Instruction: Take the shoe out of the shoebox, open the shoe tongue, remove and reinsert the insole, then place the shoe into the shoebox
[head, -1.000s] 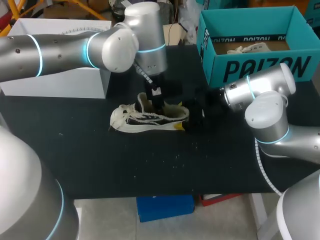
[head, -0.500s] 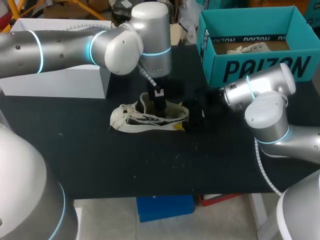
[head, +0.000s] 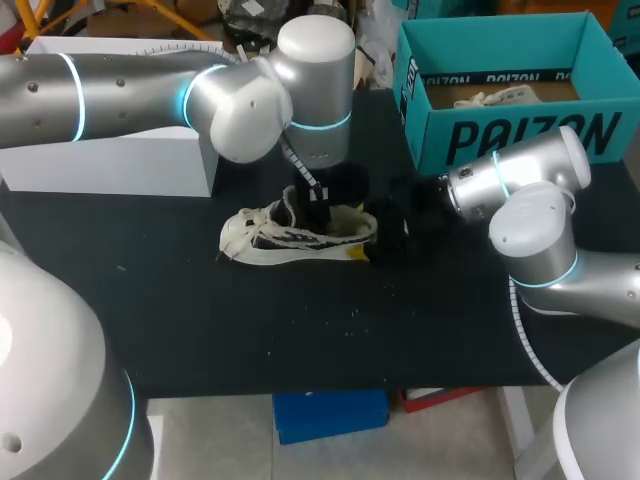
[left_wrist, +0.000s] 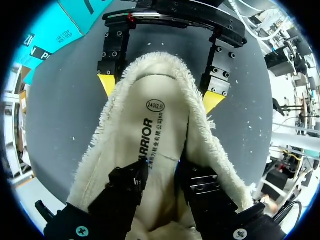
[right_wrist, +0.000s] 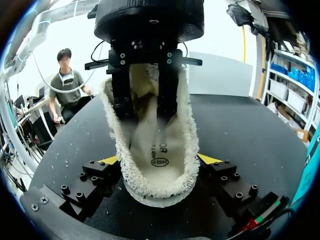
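A cream low shoe (head: 295, 236) lies on its side-sole on the black table (head: 200, 320), toe to the left. My left gripper (head: 318, 210) reaches down into its opening. In the left wrist view its black fingers (left_wrist: 131, 182) stand apart on the printed insole (left_wrist: 156, 125), so the left gripper (left_wrist: 161, 172) is open. My right gripper (head: 386, 232) is at the heel. Its yellow tips press the fuzzy collar from both sides (left_wrist: 106, 84), the right gripper (right_wrist: 159, 160) shut on the shoe (right_wrist: 150, 180). The teal shoebox (head: 505, 135) stands at the back right.
A second light shoe (head: 500, 97) lies inside the shoebox. A white box (head: 110, 165) stands at the back left under my left arm. Small crumbs dot the cloth in front of the shoe (head: 350, 315).
My left gripper's fingers have spread apart inside the shoe, and the left wrist has shifted a little to the right and lower. The shoe and the right arm have kept still.
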